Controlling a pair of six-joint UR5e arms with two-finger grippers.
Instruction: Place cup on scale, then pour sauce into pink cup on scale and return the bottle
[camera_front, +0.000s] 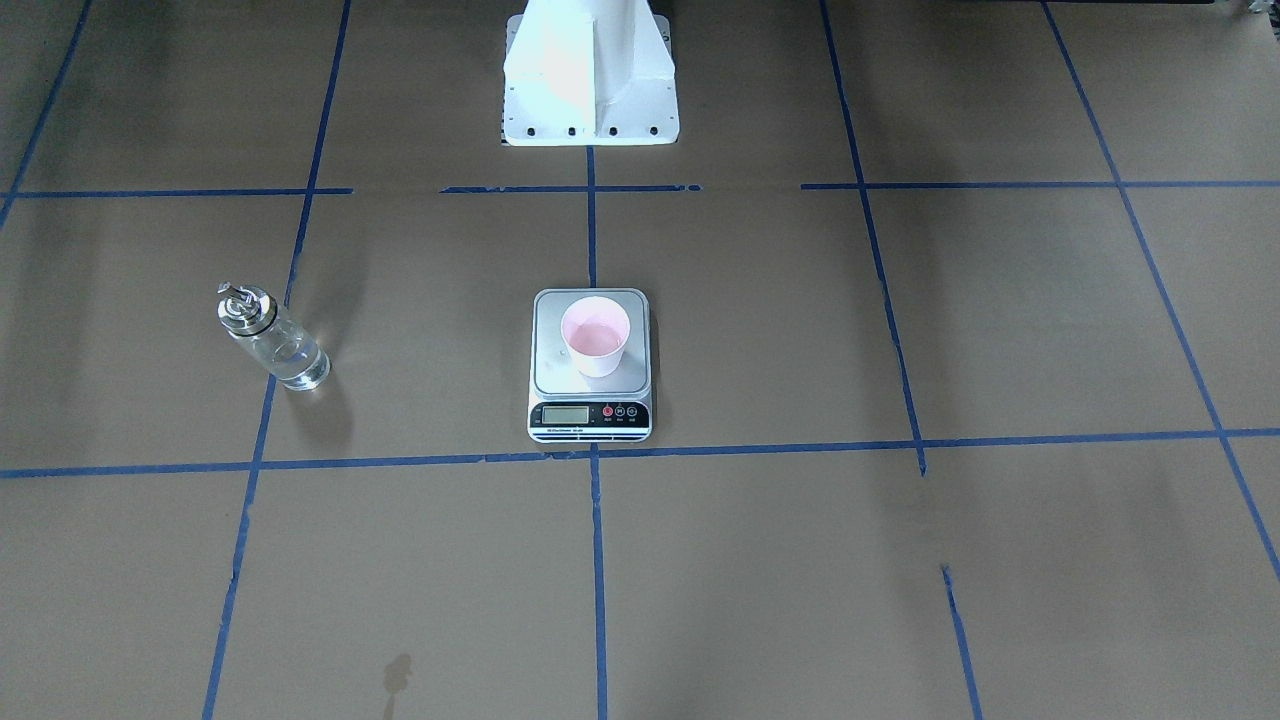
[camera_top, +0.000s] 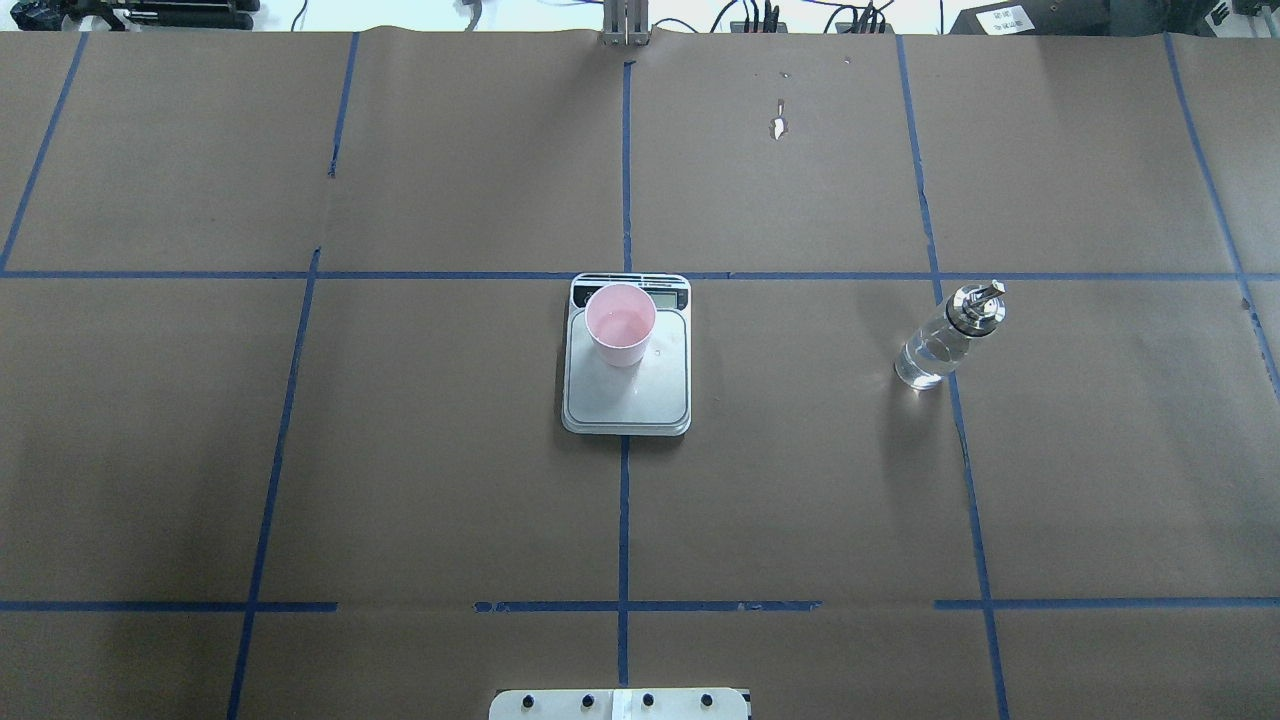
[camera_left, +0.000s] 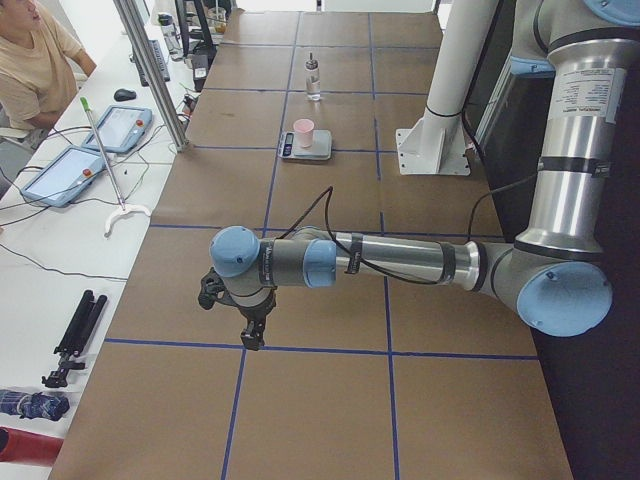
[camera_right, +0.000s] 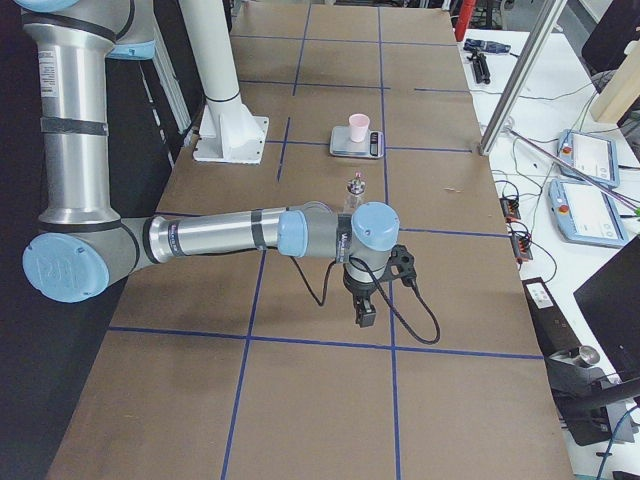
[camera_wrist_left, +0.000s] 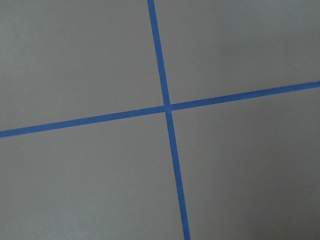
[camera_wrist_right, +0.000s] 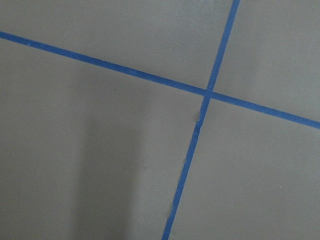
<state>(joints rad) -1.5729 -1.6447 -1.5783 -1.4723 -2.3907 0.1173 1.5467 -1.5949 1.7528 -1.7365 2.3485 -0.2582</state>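
Note:
The pale pink cup stands upright on the silver scale at the table's middle, and shows from above in the overhead view. The clear glass bottle with its silver cap stands upright on the brown paper on my right side, apart from the scale, with clear sauce in its lower part. My left gripper hangs over the table far from the scale. My right gripper hangs over the table near the bottle. Both show only in the side views, so I cannot tell whether they are open or shut.
Blue tape lines grid the brown paper. The white robot pedestal stands behind the scale. An operator sits at a side bench with tablets and a white-handled tool. Both wrist views show only paper and tape.

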